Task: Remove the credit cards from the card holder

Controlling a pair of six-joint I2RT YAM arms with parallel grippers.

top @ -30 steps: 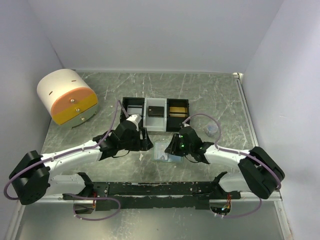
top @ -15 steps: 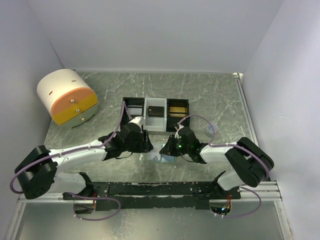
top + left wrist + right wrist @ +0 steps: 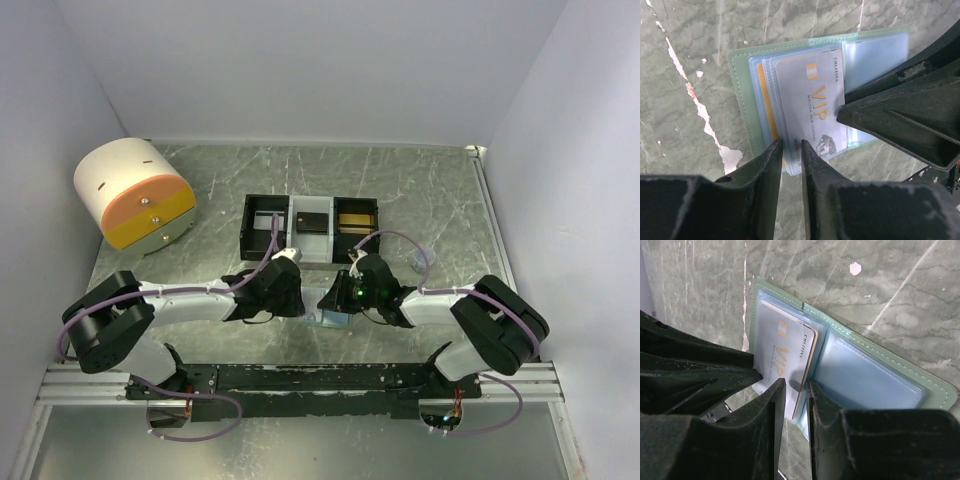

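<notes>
Right gripper (image 3: pixel 795 386) has its jaws slightly open around the edge of the top credit card (image 3: pixel 782 357) (a pale one lettered VIP), which sticks out of one panel of the open card holder (image 3: pixel 935 390). Left gripper (image 3: pixel 791 146) hangs over the holder's near edge, jaws almost together around the ends of the credit cards (image 3: pixel 765 95) stacked there, though I cannot tell whether they pinch anything. Between the two grippers the holder lies flat on the marbled table (image 3: pixel 420 180), just in front of the black-and-white tray (image 3: pixel 246 225).
</notes>
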